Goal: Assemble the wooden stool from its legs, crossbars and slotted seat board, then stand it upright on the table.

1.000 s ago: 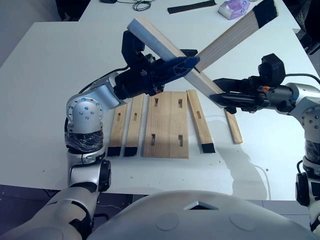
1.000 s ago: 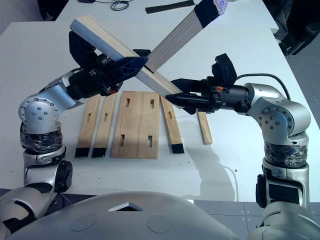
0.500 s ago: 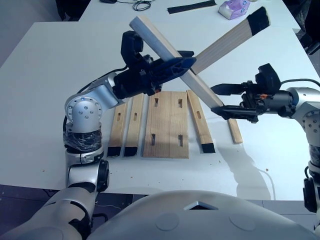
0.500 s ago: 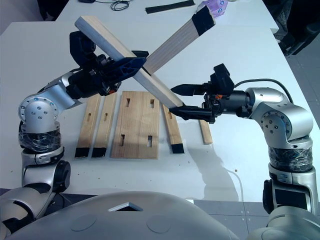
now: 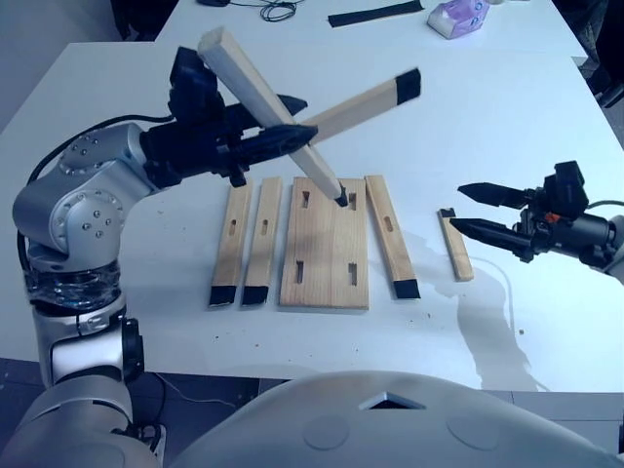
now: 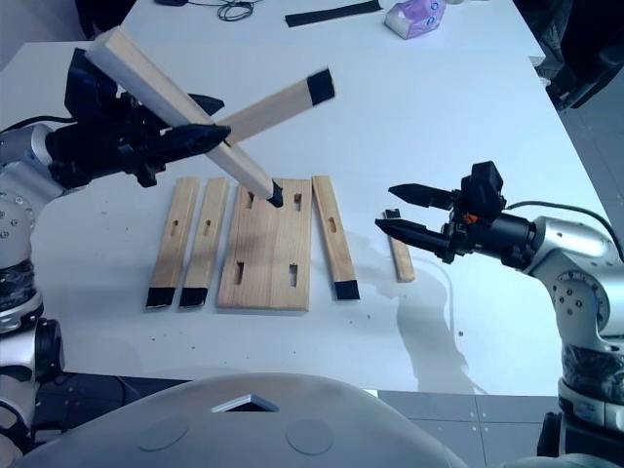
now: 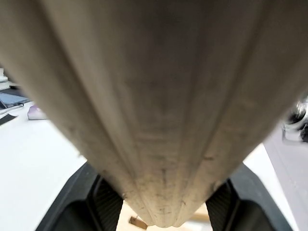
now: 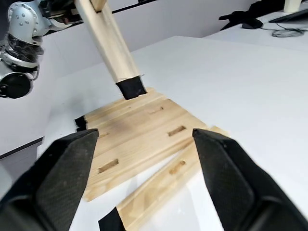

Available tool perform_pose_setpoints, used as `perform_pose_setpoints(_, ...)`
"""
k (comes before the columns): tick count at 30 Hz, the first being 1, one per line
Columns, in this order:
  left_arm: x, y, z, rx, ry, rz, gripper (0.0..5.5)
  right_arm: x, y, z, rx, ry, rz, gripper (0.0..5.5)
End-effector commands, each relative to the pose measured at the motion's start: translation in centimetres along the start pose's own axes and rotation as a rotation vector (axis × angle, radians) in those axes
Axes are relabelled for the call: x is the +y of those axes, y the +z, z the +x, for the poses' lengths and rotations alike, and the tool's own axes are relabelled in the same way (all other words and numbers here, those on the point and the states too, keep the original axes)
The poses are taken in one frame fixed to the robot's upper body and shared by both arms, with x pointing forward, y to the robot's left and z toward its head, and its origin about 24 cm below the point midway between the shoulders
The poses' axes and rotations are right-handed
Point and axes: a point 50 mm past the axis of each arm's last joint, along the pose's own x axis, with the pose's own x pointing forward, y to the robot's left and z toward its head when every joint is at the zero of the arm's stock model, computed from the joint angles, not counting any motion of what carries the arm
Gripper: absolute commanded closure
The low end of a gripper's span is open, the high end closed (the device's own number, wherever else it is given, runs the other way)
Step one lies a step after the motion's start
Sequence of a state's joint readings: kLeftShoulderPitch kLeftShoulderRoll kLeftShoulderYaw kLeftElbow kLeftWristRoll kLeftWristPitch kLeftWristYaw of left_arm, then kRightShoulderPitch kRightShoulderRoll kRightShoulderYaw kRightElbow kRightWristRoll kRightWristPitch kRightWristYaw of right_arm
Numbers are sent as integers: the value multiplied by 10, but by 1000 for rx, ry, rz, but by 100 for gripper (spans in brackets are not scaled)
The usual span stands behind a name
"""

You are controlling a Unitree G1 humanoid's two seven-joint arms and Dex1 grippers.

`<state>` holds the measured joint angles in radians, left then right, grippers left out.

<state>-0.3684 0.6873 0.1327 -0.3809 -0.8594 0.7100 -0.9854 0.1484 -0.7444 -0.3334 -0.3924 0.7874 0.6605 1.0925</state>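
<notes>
- The left gripper (image 5: 290,119) is raised over the white worktop (image 5: 127,244), behind the flat pieces; its fingers (image 7: 103,202) are clenched on the slanted leg (image 5: 255,83) where it meets a crossing leg (image 5: 366,97).
- The slanted leg runs from a pale top end down to a black-capped end in the air above the seat board (image 5: 324,258).
- The crossing leg points up and away to the right, with a black cap on its far end.
- The seat board lies flat with four slots; two slotted legs (image 5: 246,244) lie just beside it on the left and one slotted leg (image 5: 390,234) on the right, black ends towards the robot.
- A short crossbar (image 5: 454,252) lies further right, apart from the rest.
- The right gripper (image 5: 476,209) hovers well above the table, just right of the short crossbar; its fingers are spread apart and hold nothing.
- A purple pack (image 5: 456,15) lies on the table behind; its print is too small to read.
</notes>
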Motion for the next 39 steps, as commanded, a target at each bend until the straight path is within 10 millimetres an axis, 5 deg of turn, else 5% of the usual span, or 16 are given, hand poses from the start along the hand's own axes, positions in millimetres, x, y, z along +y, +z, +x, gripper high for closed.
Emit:
perform_pose_setpoints(1, -12, -12, -12, 86, -20, 46, 342, 8, -3, -1, -48, -53, -17, 189)
perform_pose_setpoints(8, -26, -41, -36, 160, -38, 51, 342, 15, -10, -7, -27, -116, -31, 189)
perform_pose_setpoints(25, -51, -59, -52, 253, -166, 96, 342, 13, -10, -7, -10, -124, -39, 189)
perform_pose_setpoints(39, -46, -54, -61, 266, -130, 85, 342, 19, -18, -3, -11, -141, -46, 189)
